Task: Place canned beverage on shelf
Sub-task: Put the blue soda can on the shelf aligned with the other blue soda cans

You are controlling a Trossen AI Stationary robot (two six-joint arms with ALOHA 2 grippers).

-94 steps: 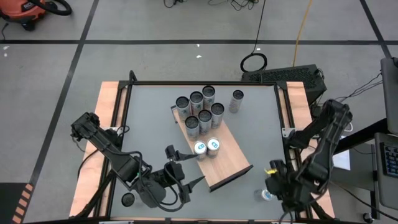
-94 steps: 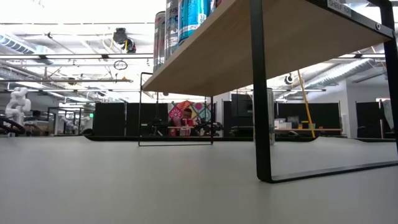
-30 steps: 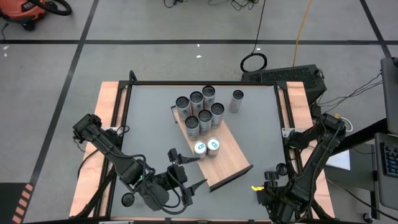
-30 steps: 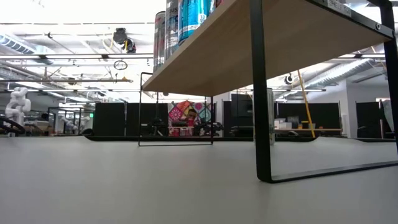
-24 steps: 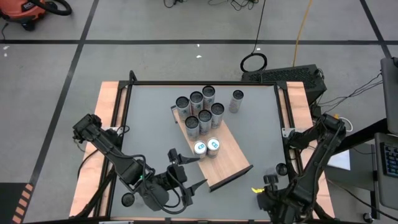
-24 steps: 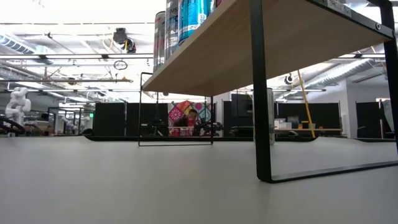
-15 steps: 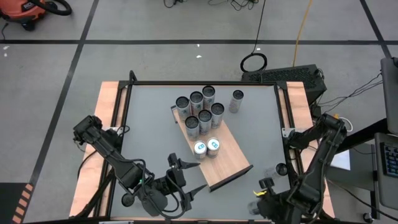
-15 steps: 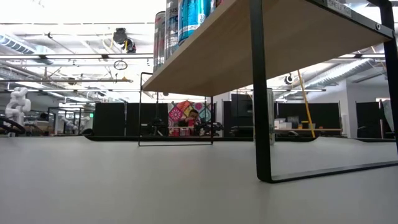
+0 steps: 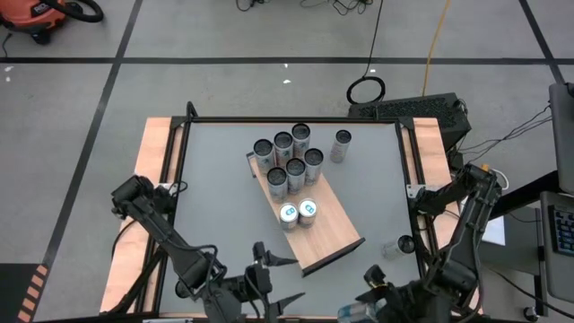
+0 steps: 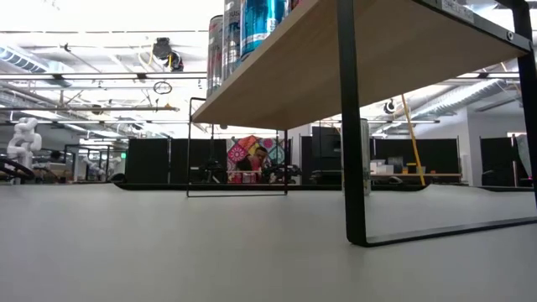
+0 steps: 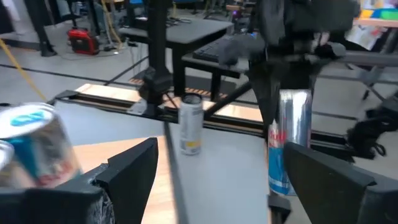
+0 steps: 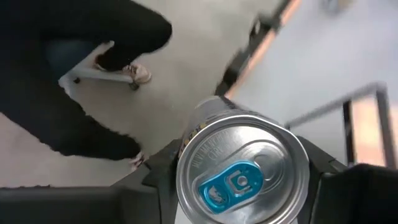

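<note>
The wooden shelf (image 9: 327, 235) stands slantwise mid-table on black legs (image 10: 352, 168), with several cans (image 9: 291, 160) on its far end and two blue-topped ones (image 9: 298, 213) at its middle. My right gripper (image 9: 360, 307), at the table's near edge right of the shelf, is shut on a silver-blue can (image 11: 291, 140). Left of it, my left gripper (image 9: 287, 280) is open and empty, by the shelf's near end. One loose can (image 9: 341, 145) stands on the table's far right. My right gripper pinches the can's upper wall (image 12: 186, 155) between its two fingers, one on each side just below the lid (image 12: 242, 177). The fingers come slanting down from above. The can hangs below them, about upright, and seems clear of the tabletop.
Another can (image 9: 404, 244) stands by the table's right rail (image 9: 414, 188), also in the left wrist view (image 11: 191, 124). A person's dark legs and shoes (image 12: 118, 68) are on the floor beyond the near edge. Bare grey tabletop (image 9: 215, 197) lies left of the shelf.
My right gripper has risen and drawn toward the table's near edge and left, rolling its wrist, with the can lifted off the table. My left gripper has slid toward the near edge, still open.
</note>
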